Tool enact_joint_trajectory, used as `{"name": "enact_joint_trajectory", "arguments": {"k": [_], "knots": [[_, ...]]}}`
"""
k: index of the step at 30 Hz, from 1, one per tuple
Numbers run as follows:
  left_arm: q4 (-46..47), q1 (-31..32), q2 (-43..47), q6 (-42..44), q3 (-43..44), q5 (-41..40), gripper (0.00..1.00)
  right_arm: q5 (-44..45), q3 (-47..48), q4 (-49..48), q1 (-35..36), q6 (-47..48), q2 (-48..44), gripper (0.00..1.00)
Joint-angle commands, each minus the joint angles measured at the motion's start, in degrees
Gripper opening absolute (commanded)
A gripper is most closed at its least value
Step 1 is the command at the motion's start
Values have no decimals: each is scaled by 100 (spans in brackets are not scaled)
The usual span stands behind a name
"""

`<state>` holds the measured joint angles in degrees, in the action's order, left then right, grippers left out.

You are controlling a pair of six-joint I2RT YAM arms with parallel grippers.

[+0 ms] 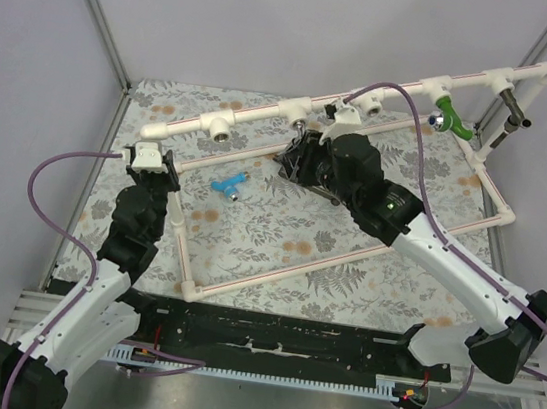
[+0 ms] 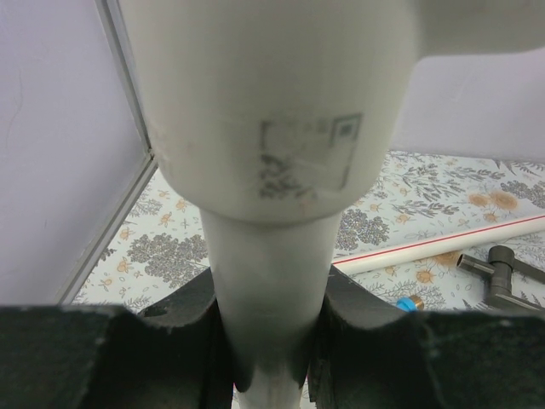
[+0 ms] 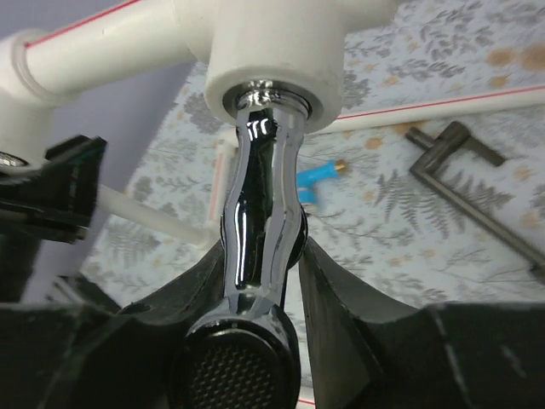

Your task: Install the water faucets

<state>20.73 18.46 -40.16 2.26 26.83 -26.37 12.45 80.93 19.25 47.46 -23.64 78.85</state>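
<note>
So the right gripper (image 3: 260,256) is clamped on the silver faucet (image 3: 255,170). In the right wrist view both black fingers (image 3: 341,290) press against the chrome body from either side, low in the frame. The faucet stands pretty much straight up from there, and its top end sits in the mouth of a white fitting (image 3: 272,51) at the top centre. I can't tell how deep it's seated. That fitting is part of the white pipe frame (image 1: 265,113), which runs diagonally across the upper half of the overhead view.

Moving out from that, the light blue faucet (image 1: 228,184) is lying loose on the floral table (image 1: 366,267), a bit left of centre and near the right gripper but not touching it. The dark grey faucet (image 3: 460,162) with its lever is also lying flat on the table, in the right part of the wrist view. The green faucet (image 1: 447,114) hangs on the frame's top rail, toward the upper right of the overhead shot.

The left gripper (image 2: 268,332) is over at the left side, closed around an upright white pipe (image 2: 268,264). Its fingers hug the pipe at the bottom of the left wrist view, right under a fat white elbow joint (image 2: 272,102).
</note>
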Motion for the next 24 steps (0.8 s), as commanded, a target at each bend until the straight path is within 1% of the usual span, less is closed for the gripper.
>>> {"name": "enact_joint_trajectory", "arguments": {"k": [1,4,6,9,10,11,13,14,15,17,18,22,24], "knots": [[203,17,167,-147,77,18,2,407,-594,-1474,-387,-3115,-300,0],[203,26,167,-173,86,35,2,592,-990,-2124,-396,-4277,-344,0],[203,26,175,-165,77,44,2,662,-1052,-2171,-404,-4884,-309,0],[195,18,175,-165,86,44,2,706,-1087,-2188,-396,-5334,-317,0],[194,17,167,-165,86,36,2,706,-1088,-2188,-404,-5318,-344,6],[194,17,175,-173,86,35,2,698,-1053,-2162,-396,-5170,-370,14],[194,26,158,-165,94,36,2,680,-939,-2005,-396,-4627,-423,29],[194,26,149,-165,94,35,2,671,-886,-1943,-396,-4380,-449,38],[186,26,140,-165,94,35,2,636,-868,-1933,-396,-4047,-502,44],[186,26,105,-173,94,36,2,531,-885,-1933,-396,-3510,-651,62],[194,35,105,-165,94,35,2,470,-885,-1933,-404,-3185,-730,97],[186,26,44,-165,112,44,2,399,-851,-1512,-396,-2411,-1073,98],[168,26,8,-173,121,44,2,434,-702,-1075,-396,-2050,-1178,98]]}}
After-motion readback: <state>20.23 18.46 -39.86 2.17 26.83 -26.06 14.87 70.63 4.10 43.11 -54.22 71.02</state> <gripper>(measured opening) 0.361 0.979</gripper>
